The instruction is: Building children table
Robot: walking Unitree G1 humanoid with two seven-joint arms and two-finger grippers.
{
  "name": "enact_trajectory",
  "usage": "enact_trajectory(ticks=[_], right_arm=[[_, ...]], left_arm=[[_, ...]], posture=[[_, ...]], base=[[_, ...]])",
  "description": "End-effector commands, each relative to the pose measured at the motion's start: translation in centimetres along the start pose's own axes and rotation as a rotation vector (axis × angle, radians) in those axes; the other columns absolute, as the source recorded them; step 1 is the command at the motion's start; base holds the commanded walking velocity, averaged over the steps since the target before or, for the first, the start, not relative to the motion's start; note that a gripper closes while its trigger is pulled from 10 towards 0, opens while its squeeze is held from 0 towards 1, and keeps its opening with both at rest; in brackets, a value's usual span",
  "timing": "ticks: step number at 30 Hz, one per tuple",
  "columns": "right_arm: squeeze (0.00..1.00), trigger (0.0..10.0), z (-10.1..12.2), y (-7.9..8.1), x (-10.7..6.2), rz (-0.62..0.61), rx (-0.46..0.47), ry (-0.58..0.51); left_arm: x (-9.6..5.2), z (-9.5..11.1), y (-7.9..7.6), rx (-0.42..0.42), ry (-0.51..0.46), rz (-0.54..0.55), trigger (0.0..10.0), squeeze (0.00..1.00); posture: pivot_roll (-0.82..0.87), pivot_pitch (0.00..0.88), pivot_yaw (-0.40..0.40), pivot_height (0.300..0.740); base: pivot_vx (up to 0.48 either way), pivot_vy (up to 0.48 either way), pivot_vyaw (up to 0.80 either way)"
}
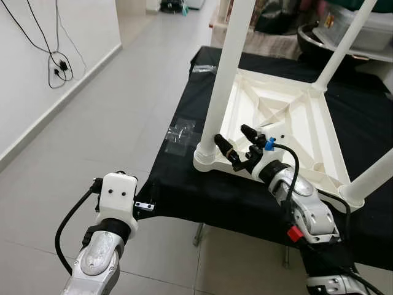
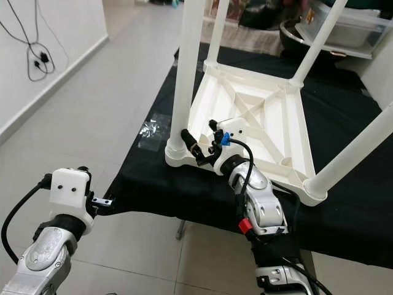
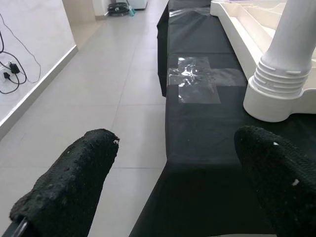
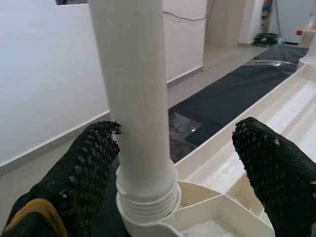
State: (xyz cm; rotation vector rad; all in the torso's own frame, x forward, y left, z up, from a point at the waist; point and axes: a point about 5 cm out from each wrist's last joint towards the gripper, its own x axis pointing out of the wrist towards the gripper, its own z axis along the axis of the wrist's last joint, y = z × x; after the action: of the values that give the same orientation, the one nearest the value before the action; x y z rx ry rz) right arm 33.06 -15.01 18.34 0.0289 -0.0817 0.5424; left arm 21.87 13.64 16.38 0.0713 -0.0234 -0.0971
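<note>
Right gripper agape beside leg

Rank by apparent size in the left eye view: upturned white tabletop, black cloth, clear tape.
1. Black cloth
2. Upturned white tabletop
3. Clear tape

The tape lies on the cloth, left of the nearest leg.

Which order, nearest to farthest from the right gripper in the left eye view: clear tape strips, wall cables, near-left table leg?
From the right gripper, jaws open:
1. Near-left table leg, right beside the gripper's left finger, at the upturned table's corner.
2. Clear tape strips, further left on the black cloth near its edge.
3. Wall cables, far left on the white wall.
</note>
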Motion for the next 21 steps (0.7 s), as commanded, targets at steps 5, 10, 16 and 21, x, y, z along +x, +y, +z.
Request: enact_trajectory(ticks=[5, 10, 16, 21], right_arm=[[0.00, 10.0, 0.6, -0.2, 0.6, 0.118, 0.010, -0.008], [0.00, 10.0, 1.1, -0.2, 1.5, 0.156, -0.005, -0.013], [0.00, 10.0, 1.3, 0.1, 2.2, 0.180, 0.005, -0.021], [0.00, 10.0, 1.3, 0.6, 3.1, 0.215, -0.003, -0.023]], left_arm=[[-0.4, 0.0, -0.3, -0.010, 0.010, -0.009, 10.0, 0.00], [-0.5, -0.1, -0.3, -0.012, 0.017, -0.006, 10.0, 0.00], [-0.6, 0.0, -0.8, -0.032, 0.012, -0.025, 10.0, 0.00], [-1.0, 0.0, -1.5, -0.065, 0.012, -0.066, 10.0, 0.00]], posture=[[0.14, 0.152, -0.123, 0.740], [0.14, 0.148, -0.125, 0.740], [0.15, 0.148, -0.127, 0.740], [0.15, 0.140, -0.126, 0.740]], base=[[0.000, 0.000, 0.00], [0.000, 0.000, 0.00], [0.000, 0.000, 0.00], [0.000, 0.000, 0.00]])
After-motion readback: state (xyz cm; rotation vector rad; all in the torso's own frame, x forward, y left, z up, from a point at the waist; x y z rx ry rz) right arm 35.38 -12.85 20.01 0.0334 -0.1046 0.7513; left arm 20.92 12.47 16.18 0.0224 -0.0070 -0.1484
